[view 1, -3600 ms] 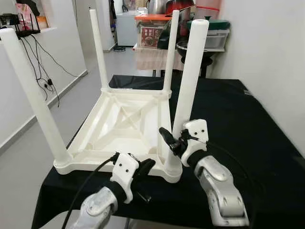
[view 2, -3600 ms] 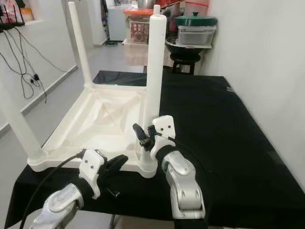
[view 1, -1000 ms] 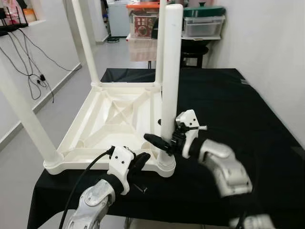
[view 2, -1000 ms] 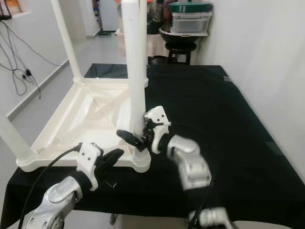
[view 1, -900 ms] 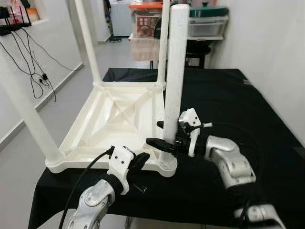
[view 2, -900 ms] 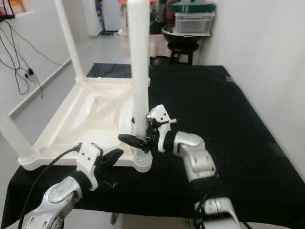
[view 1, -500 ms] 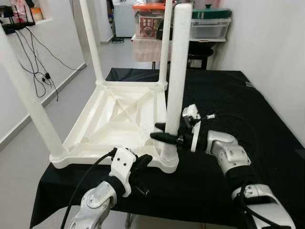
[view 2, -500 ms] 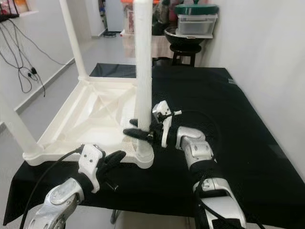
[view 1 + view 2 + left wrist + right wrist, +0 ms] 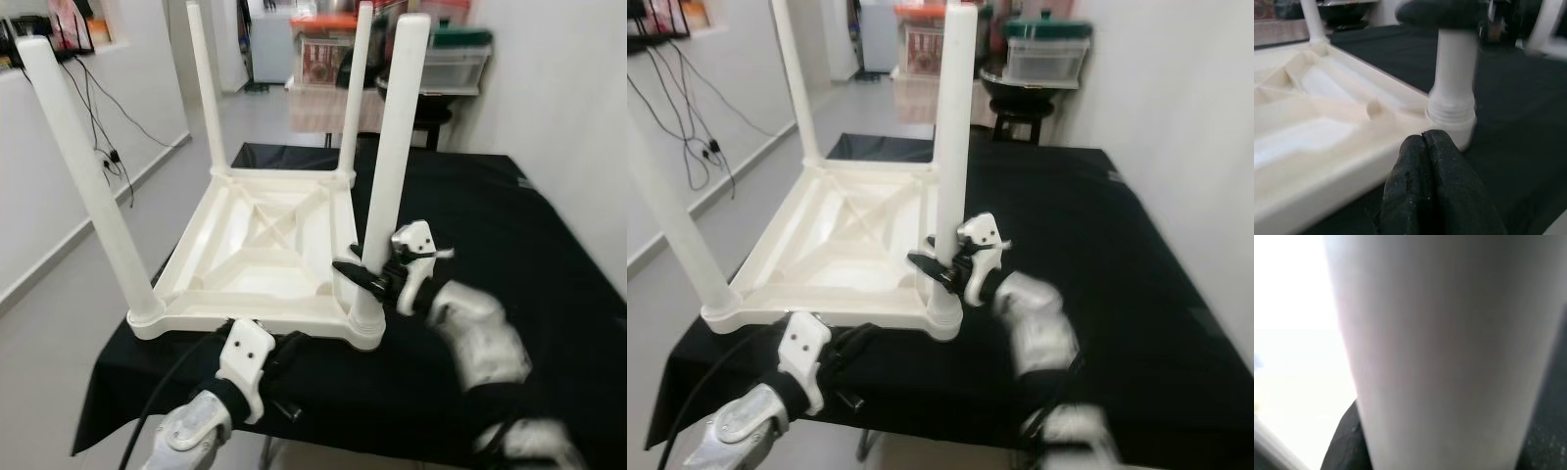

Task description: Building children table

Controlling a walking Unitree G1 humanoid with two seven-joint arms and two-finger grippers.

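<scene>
A white plastic children's table (image 9: 260, 245) lies upside down on the black-covered worktop (image 9: 509, 225), with its legs pointing up. My right gripper (image 9: 358, 275) reaches in from the right and is shut on the near right leg (image 9: 392, 147) just above its socket (image 9: 1452, 105). That leg (image 9: 1440, 352) stands right against the right wrist camera. One black finger (image 9: 1440, 12) lies across the leg. My left gripper (image 9: 1425, 142) is shut and holds nothing. It sits low, just in front of the tabletop's front rim (image 9: 245, 328), left of the socket.
A white wall runs along the right of the worktop. Behind it stand storage boxes (image 9: 318, 59) and a lidded tub (image 9: 1043, 54). Cables (image 9: 108, 147) hang on the left wall above grey floor. The worktop's near edge is close under my arms.
The camera has shifted. My right gripper still reaches sideways around the near right leg. Its arm is blurred now. The left gripper stays at the front rim.
</scene>
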